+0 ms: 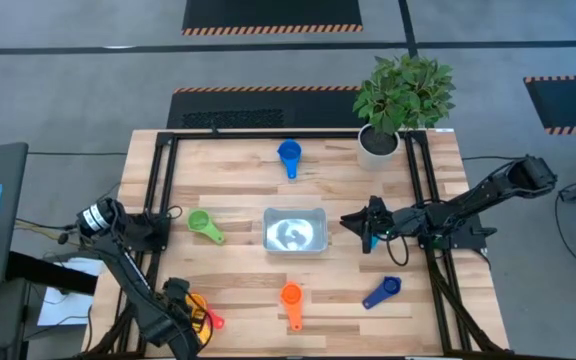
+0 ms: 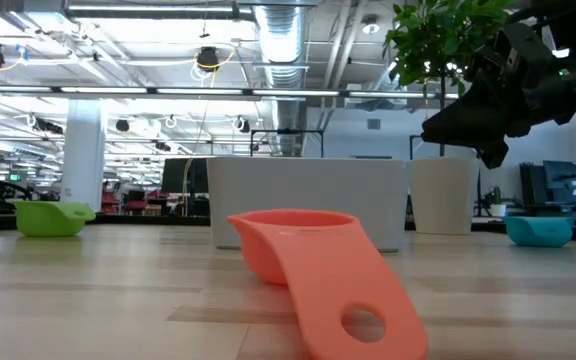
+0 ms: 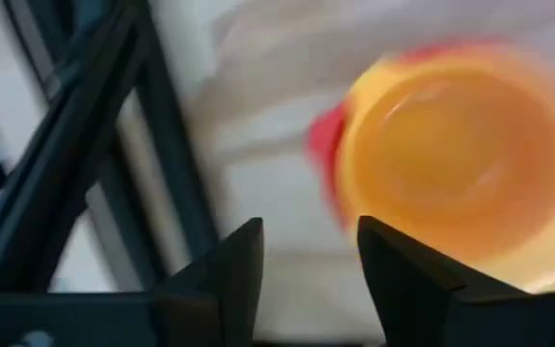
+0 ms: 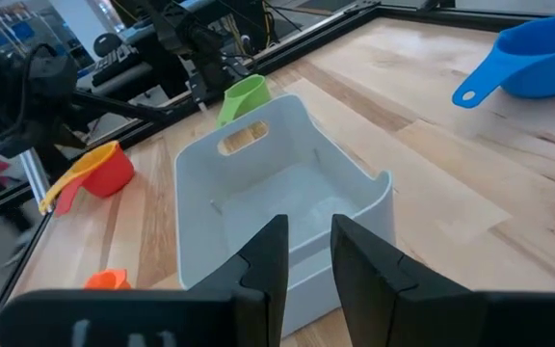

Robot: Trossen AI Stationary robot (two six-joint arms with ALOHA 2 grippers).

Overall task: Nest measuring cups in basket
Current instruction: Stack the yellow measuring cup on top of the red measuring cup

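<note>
So the left gripper [image 3: 302, 255] is way out at the front-left corner of the table [image 1: 238, 290], well away from the basket [image 1: 295, 231]. Its fingers are apart with nothing between them, and just past the tips sits a yellow cup [image 3: 461, 159] nested in a red cup [image 3: 324, 145], blurry but the colours are clear. From above you can see that little yellow-and-red stack right by the gripper, far from the basket.

The right gripper [image 1: 366, 229] hangs just beside the basket's right end, above the table. Its fingers [image 4: 263, 260] have a narrow gap between them and hold nothing; the gripper points mostly sideways toward the basket's near wall.

Basket sits mid-table, silvery inside, no cups in it. Around it:
- green cup [image 1: 201, 224] to its left, well apart
- light blue cup [image 1: 289, 154] behind it, toward the far edge
- orange cup [image 1: 291, 297] in front of it, handle pointing away from the basket
- dark blue cup [image 1: 383, 291] in front and to the right

Potted plant [image 1: 400, 95] in a white pot stands at the far right corner, beyond the basket.
</note>
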